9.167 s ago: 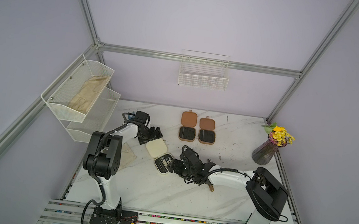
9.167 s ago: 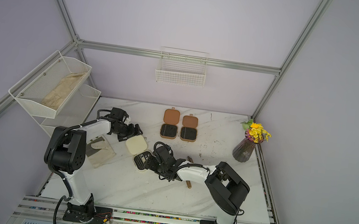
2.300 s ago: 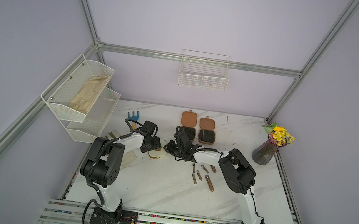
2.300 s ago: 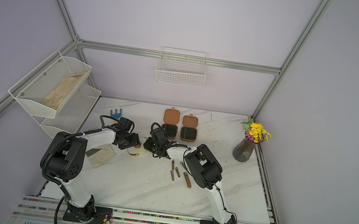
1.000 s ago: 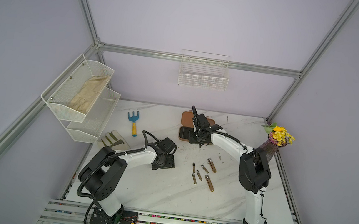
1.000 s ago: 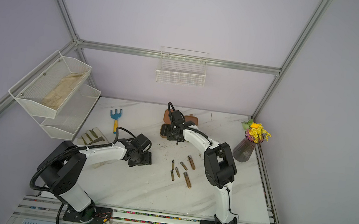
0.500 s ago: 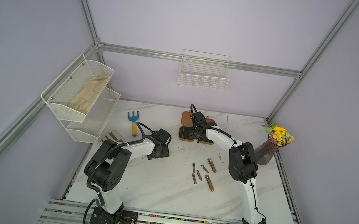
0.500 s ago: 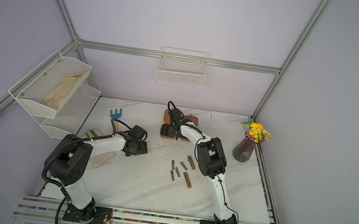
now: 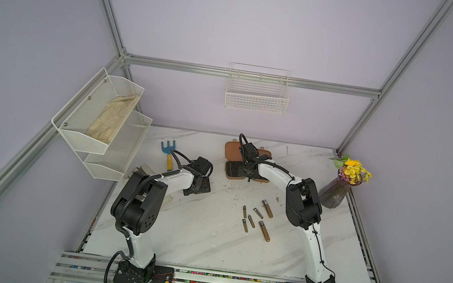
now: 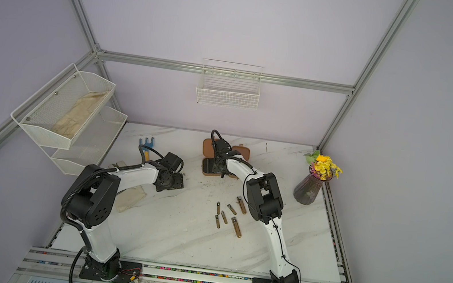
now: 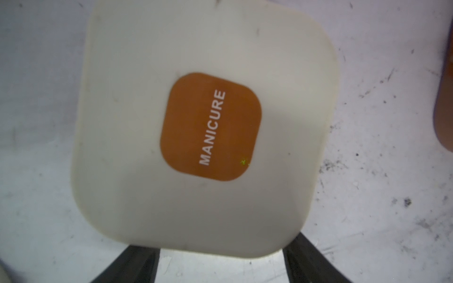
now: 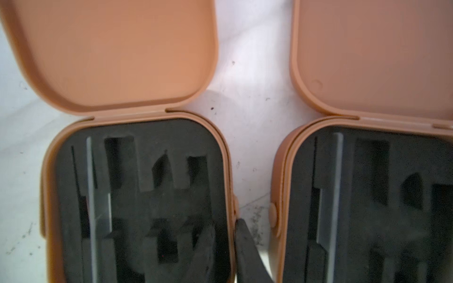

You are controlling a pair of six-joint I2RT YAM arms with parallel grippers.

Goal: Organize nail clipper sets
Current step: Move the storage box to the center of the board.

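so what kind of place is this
Likely a robot lab cell, not a home: two arms bolted to a rail beside the table, a bare metal frame around plain walls, and staged props like the vase and wire basket.

Robotics lab cell: aluminium frame (image 9: 246, 75), lilac walls (image 9: 237, 14), marble-look tabletop (image 9: 204, 244), two arms (image 9: 175, 178) on a rail (image 9: 229, 282).

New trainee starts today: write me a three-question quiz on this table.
1. True or false: each brown case lies open.
2. What word is printed on the cream case?
3. The loose clippers lie: A) in a case, B) on the table, C) in the wall basket.
Key: 1 true; 2 MANICURE; 3 B.
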